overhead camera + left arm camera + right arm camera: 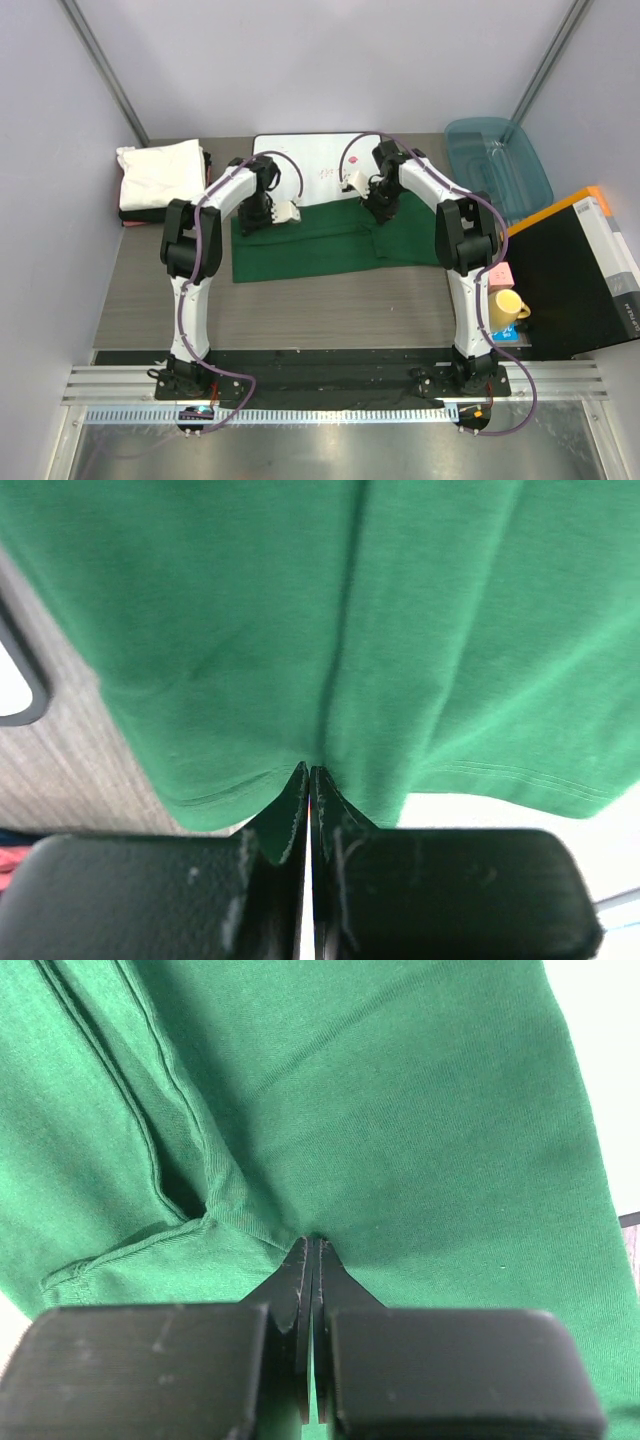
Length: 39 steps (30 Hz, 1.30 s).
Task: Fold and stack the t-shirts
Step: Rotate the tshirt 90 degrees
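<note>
Fold in hand: left pincer (308,770) and right pincer (312,1241) each pinched tight on an edge of the green t-shirt (310,250), cloth spreading ahead of both tips over the tabletop (300,315); next move, I judge, needs both corners carried across level, together.

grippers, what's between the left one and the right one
Top view: only the far edge of the green t-shirt runs from the left gripper to the right gripper, both shut on it.

Counted on bench (330,310): green shirt (320,240), 1; white shirt (160,175), 1; board (310,155), 1; tub (500,160), 1; mug (507,305), 1. Claws were 2: left claw (308,770), right claw (312,1242).
</note>
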Tool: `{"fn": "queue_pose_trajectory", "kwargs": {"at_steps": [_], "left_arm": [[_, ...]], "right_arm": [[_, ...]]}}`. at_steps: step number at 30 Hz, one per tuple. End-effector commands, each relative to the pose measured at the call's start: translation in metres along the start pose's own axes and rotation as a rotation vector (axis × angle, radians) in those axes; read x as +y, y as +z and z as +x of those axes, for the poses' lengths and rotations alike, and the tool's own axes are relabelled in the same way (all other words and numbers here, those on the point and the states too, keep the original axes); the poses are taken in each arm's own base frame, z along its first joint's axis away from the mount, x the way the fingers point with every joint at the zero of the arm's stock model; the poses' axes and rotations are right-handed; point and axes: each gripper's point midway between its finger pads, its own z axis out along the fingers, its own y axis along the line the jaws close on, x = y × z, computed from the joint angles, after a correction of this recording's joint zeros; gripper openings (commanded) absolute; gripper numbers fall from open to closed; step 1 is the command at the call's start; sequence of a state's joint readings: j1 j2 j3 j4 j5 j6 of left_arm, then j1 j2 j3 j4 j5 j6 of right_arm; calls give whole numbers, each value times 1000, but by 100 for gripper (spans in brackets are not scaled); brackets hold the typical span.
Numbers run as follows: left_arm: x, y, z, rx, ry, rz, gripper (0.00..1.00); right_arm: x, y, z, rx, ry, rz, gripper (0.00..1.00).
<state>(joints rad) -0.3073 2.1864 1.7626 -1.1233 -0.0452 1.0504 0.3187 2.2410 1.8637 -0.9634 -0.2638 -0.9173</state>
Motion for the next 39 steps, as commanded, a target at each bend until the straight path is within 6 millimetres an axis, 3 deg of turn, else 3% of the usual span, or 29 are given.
{"fn": "queue_pose_trajectory", "kwargs": {"at_steps": [1, 7, 14, 16, 21, 25, 30, 35, 39], "left_arm": [[-25, -25, -1, -63, 4, 73, 0], [-53, -27, 7, -66, 50, 151, 0], [-63, -30, 9, -73, 50, 180, 0], [-57, -29, 11, -56, 43, 143, 0], [9, -44, 2, -121, -25, -129, 0], [46, -52, 0, -132, -88, -246, 0], [50, -40, 2, -102, -77, -230, 0], [37, -13, 8, -49, -63, -135, 0], [24, -3, 9, -41, -48, -64, 0]], "right_arm": [[-6, -2, -3, -10, -9, 25, 1], [-7, -1, -4, -15, -7, 28, 1], [-6, -2, -4, -16, -10, 25, 1], [-6, -3, -4, -18, -7, 26, 1], [-5, -1, -3, -13, -12, 22, 1], [-5, -2, -2, -13, -10, 22, 1], [-5, -2, -1, -10, -18, 25, 1], [-5, -3, -2, -11, -21, 29, 1], [-6, -4, -2, -9, -21, 34, 1]]}}
